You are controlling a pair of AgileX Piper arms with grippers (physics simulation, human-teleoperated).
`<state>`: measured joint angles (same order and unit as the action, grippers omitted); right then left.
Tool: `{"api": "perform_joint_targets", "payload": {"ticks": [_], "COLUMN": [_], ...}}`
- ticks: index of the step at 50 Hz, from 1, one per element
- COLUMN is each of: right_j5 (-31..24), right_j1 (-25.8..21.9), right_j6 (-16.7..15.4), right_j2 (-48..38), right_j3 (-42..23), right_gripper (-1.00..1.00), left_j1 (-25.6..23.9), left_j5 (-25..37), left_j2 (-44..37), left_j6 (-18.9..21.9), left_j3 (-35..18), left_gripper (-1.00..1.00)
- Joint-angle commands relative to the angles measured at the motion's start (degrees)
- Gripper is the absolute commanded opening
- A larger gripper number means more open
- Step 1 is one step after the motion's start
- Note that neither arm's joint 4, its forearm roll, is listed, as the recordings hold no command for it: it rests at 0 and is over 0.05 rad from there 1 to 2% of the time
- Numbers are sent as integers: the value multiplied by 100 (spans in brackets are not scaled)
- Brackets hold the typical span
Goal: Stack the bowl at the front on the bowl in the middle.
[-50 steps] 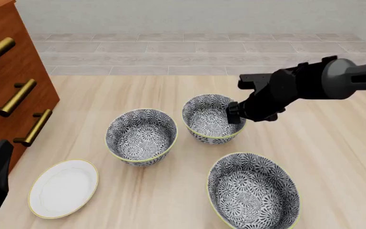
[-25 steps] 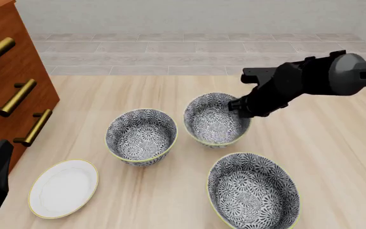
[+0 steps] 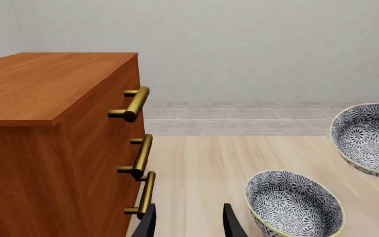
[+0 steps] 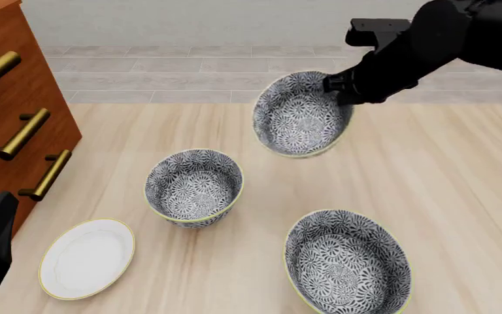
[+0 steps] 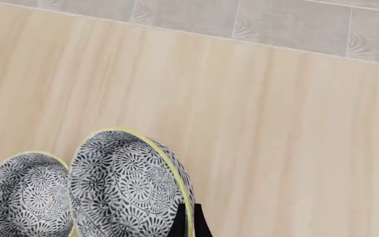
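Note:
The bowl at the back [image 4: 302,116], grey-and-white floral with a yellow-green rim, hangs tilted in the air over the far part of the table. My right gripper [image 4: 334,85] is shut on its right rim. In the right wrist view the fingers [image 5: 187,222] pinch the rim of this bowl [image 5: 127,187]. The bowl in the middle [image 4: 194,186] stands upright on the table, below and to the left of the held one, and shows in the left wrist view [image 3: 295,205]. My left gripper [image 3: 189,228] is open and holds nothing, low at the near left beside the drawers.
A third floral bowl [image 4: 347,261] stands near the table's near edge on the right. A flat white plate [image 4: 87,257] lies at the near left. A wooden drawer cabinet [image 4: 11,111] with brass handles fills the left side.
My right gripper has risen and moved away from me with the bowl, lifting it off the table and tilting it. The left arm has not moved.

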<state>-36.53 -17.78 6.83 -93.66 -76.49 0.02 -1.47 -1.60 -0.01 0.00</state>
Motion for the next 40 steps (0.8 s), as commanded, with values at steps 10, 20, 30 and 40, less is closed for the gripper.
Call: {"api": "perform_joint_targets", "payload": {"ticks": [10,20,30,40], "right_j5": [-353,-203,-36,106], "right_j1": [-449,-903,-1399,-1726], "right_j6": [319,585,839,1012], "right_j2": [462,462,402,274], "right_j3": [-192,-200,-168,-201], "right_gripper": [-100,-100,-100,-100], "left_j1": [-1,-2,-2,-3], "left_j5": [39,39,39,39], "left_j2": [35,35,35,35], "left_j6": [3,4,3,4], "left_j3": [-7,-7,-7,-7], "left_gripper": [100,100,100,100]}}
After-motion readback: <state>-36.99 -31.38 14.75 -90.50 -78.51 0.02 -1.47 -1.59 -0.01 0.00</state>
